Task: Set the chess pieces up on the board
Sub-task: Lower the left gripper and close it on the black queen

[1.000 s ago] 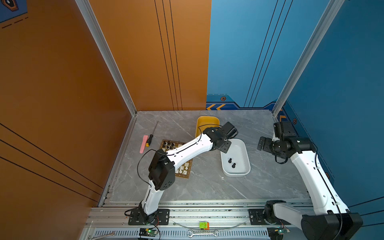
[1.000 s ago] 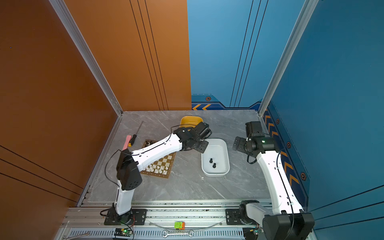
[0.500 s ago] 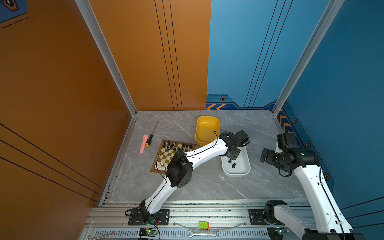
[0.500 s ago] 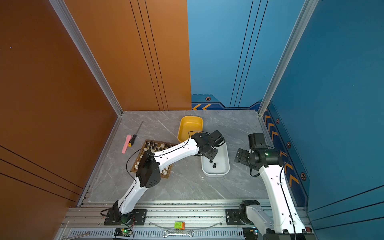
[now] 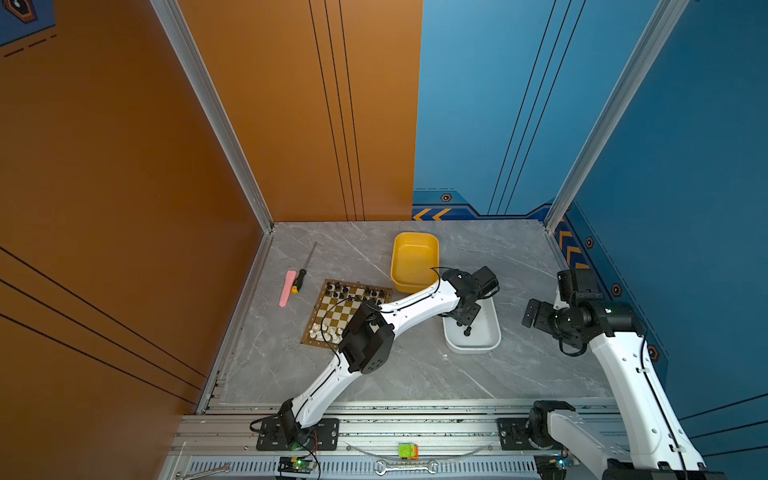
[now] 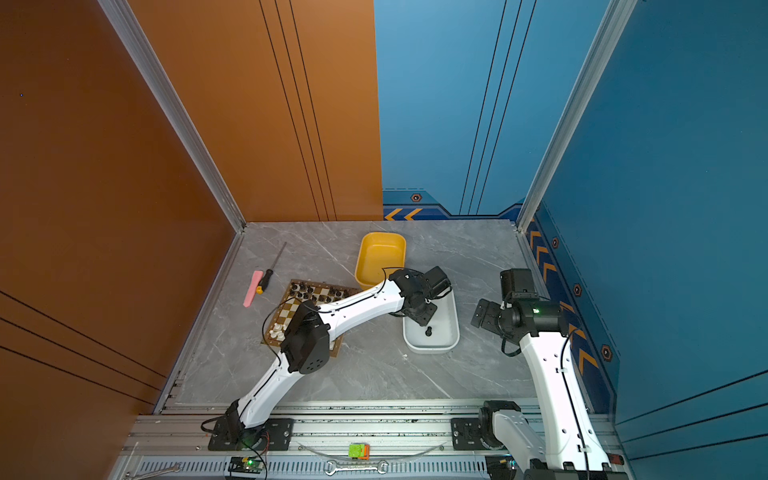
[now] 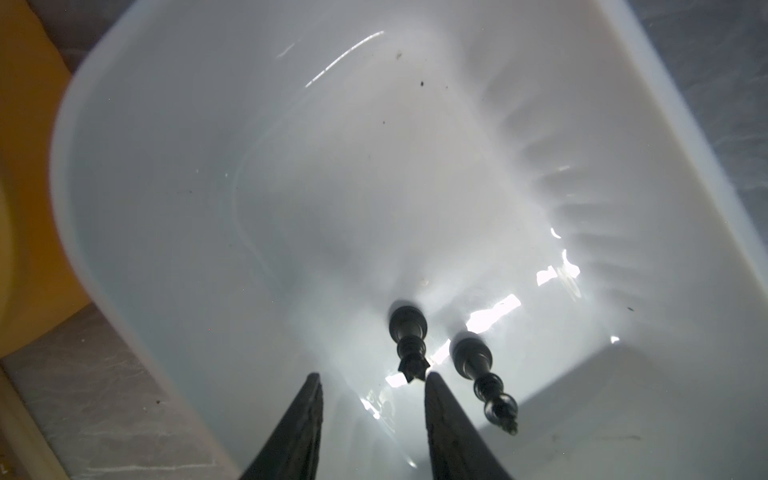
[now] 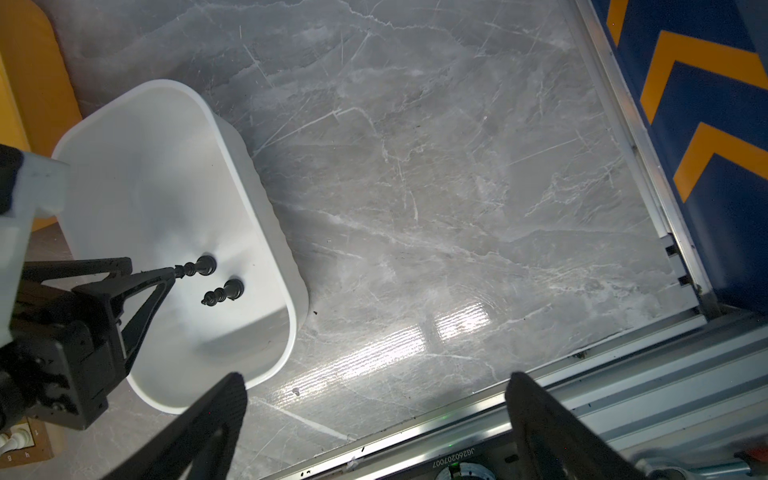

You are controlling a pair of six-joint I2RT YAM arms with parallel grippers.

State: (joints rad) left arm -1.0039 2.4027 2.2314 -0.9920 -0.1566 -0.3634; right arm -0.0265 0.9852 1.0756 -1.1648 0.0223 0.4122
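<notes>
— What has moved in the last second?
— The left pincer (image 7: 372, 376) has left the edge of the yellow tub (image 5: 415, 257) and gone down into the white tub (image 7: 166, 174). Its fingers also came closer together.
— Does it pinch something now?
— No. The fingers are partly spread, with a gap between. The head of one black piece (image 7: 409, 340) is just at one fingertip (image 7: 434, 390); if they touch, I cannot tell.
— Anything beside it?
— A second black piece (image 7: 482, 374), just outside the gap, also on the tub floor.
— And the right pincer (image 8: 374, 386)?
— Spread wide, holding nothing, over bare bench (image 8: 415, 208), with the white tub off to its side.
— Farther away?
— The yellow tub is just behind the left pincer. The board (image 5: 340, 311) lies well apart from it, by the arm's elbow, with white pieces (image 5: 326, 330) on its near edge and black pieces (image 5: 353, 289) on its far edge.
</notes>
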